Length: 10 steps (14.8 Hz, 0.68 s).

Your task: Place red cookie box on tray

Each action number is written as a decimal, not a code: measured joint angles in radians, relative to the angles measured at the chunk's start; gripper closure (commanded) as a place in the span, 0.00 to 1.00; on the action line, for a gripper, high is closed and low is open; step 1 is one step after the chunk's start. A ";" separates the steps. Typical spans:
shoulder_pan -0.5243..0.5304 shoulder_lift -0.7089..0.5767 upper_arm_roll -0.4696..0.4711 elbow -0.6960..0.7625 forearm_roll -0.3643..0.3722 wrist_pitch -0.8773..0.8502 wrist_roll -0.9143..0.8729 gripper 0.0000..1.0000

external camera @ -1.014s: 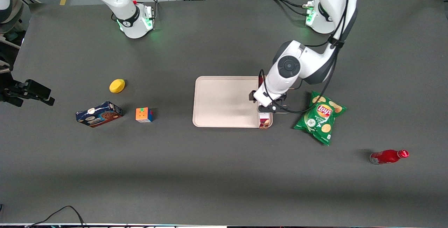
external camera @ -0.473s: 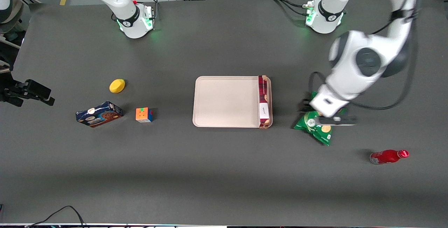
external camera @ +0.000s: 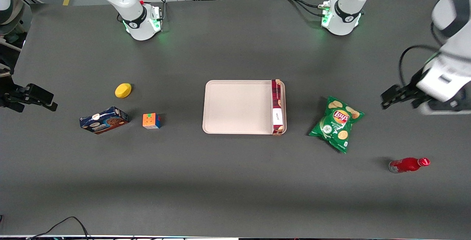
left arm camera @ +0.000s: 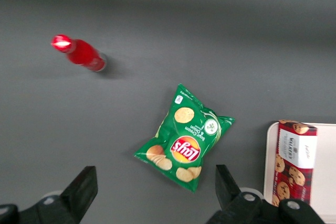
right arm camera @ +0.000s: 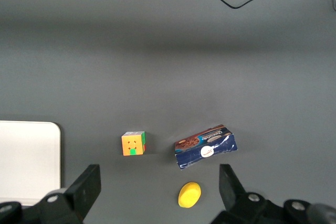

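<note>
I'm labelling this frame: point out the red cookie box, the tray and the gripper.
red cookie box (external camera: 278, 107): front view, middle of its tartan face.
tray (external camera: 235, 107): front view, bare floor.
gripper (external camera: 397, 98): front view, between its open fingertips, high toward the working arm's table end.

Cookie box (external camera: 278, 106) on tray (external camera: 235, 107); pincer (external camera: 399, 98) toward working arm's end.

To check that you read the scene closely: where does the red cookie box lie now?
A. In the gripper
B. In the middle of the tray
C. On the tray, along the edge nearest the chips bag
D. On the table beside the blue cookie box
C: the red cookie box lies along the tray edge facing the chips bag; the open gripper hangs empty toward the working arm's end of the table.
</note>
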 measured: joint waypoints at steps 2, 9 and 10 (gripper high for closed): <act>0.004 -0.065 0.018 0.011 0.004 -0.038 0.018 0.00; 0.007 -0.148 0.029 0.027 0.090 -0.158 0.086 0.00; 0.009 -0.151 0.029 0.027 0.093 -0.167 0.088 0.00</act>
